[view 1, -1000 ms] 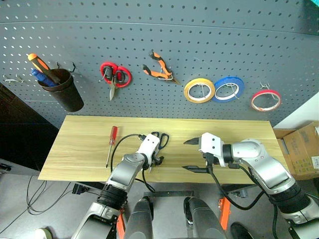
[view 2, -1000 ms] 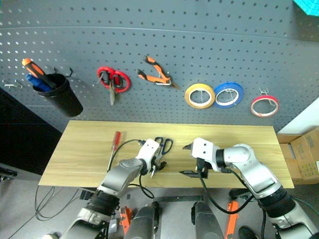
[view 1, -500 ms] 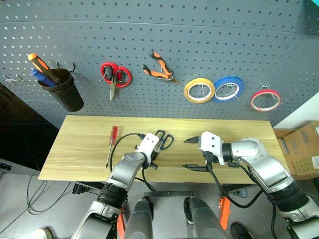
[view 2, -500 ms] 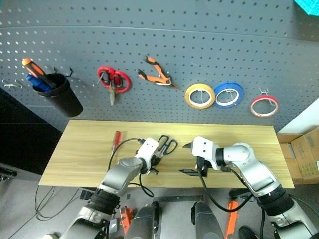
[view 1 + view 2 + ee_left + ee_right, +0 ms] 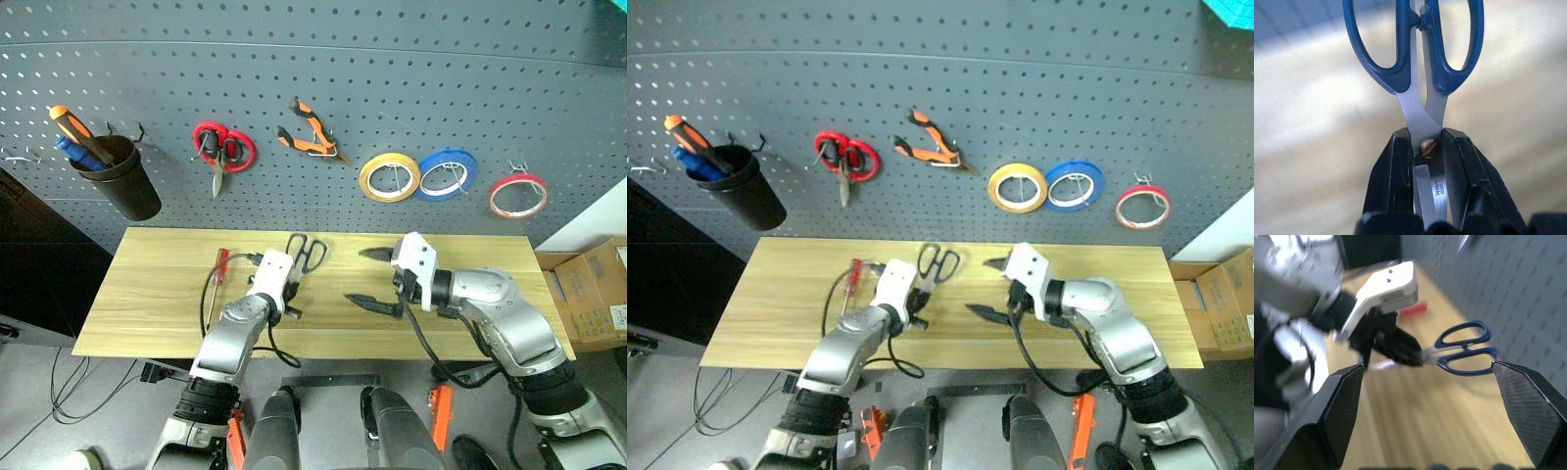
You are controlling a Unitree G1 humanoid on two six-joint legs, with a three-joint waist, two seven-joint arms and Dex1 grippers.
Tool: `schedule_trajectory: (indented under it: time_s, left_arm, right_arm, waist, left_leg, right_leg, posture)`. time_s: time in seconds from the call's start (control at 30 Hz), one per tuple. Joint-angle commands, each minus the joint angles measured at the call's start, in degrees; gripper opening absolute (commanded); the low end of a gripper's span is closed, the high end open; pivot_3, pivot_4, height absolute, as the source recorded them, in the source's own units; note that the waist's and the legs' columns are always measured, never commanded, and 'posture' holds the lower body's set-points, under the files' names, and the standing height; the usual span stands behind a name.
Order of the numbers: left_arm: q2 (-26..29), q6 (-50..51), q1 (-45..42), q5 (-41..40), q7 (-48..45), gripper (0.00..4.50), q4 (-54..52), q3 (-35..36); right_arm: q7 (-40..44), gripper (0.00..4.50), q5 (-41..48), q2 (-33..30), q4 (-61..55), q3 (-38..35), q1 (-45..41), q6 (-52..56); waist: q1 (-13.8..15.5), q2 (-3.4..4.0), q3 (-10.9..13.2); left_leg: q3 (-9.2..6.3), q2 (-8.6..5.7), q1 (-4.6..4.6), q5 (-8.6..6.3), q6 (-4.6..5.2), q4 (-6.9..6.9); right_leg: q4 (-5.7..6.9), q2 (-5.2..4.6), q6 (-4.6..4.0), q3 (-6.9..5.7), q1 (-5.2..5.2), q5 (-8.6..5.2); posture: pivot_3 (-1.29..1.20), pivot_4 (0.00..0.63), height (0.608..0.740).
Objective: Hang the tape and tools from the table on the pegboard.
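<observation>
Left gripper (image 5: pixel 1427 161) clamped on blue-handled scissors (image 5: pixel 306 253) at the pivot — right gripper (image 5: pixel 370 277) wide, empty. Best threading a handle loop squarely onto a free pegboard (image 5: pixel 392 88) hook — no twisting.

The blue-handled scissors (image 5: pixel 306 254) are pinched at the pivot by the left hand (image 5: pixel 1426 147), blades shut, handle loops pointing toward the table's (image 5: pixel 157 304) back edge and pegboard (image 5: pixel 392 59). The red-handled screwdriver (image 5: pixel 215 284) lies near the table's left part, lengthwise front to back. The orange-and-black pliers (image 5: pixel 309 132) and red tape roll (image 5: pixel 517 196) hang on pegboard hooks.
</observation>
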Motion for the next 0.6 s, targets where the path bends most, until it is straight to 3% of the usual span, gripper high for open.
schedule_trajectory:
  time_s: [0.03,0.23,0.4,0.6]
  left_arm:
    - [-0.5,-2.8,1.2,-1.6,1.4,0.56,-7.7,3.3]
    - [-1.0,-6.0,3.3,-2.1,5.0,0.56,-12.1,8.4]
    - [-1.4,-8.7,4.9,-3.3,6.8,0.56,-15.6,11.6]
    - [-2.4,-9.9,8.2,-4.1,6.7,0.56,-17.6,10.7]
  right_arm:
    - [-4.9,4.5,2.4,3.1,-3.7,-2.4,-1.6,2.6]
    - [-9.0,4.5,7.1,9.6,-3.7,-4.7,-4.2,3.8]
    - [-9.5,4.5,8.6,10.4,-2.6,-5.6,-5.6,2.9]
    - [-9.1,4.5,8.4,10.6,-0.2,-5.3,-7.0,1.3]
  waist:
    - [0.1,0.0,-0.1]
    - [0.9,-0.09,-1.1]
    - [1.7,-0.33,-2.7]
    - [2.9,-0.42,-4.6]
  left_leg:
    - [0.01,-0.02,0.0,0.0,0.0,0.0]
    - [0.02,-0.02,0.01,0.01,-0.01,0.0]
    - [0.02,-0.04,0.02,0.01,-0.03,0.01]
    - [0.07,-0.07,0.15,0.01,-0.03,0.06]
  right_leg:
    - [0.0,-0.01,0.0,0.01,0.0,0.0]
    - [0.01,0.0,0.02,-0.01,0.01,0.03]
    - [-0.02,0.0,0.05,-0.02,0.05,0.05]
    - [-0.05,0.0,0.04,-0.01,0.22,0.07]
  posture:
    - [0.08,0.168,0.74]
    - [0.11,0.114,0.74]
    - [0.14,0.081,0.74]
    - [0.16,0.059,0.74]
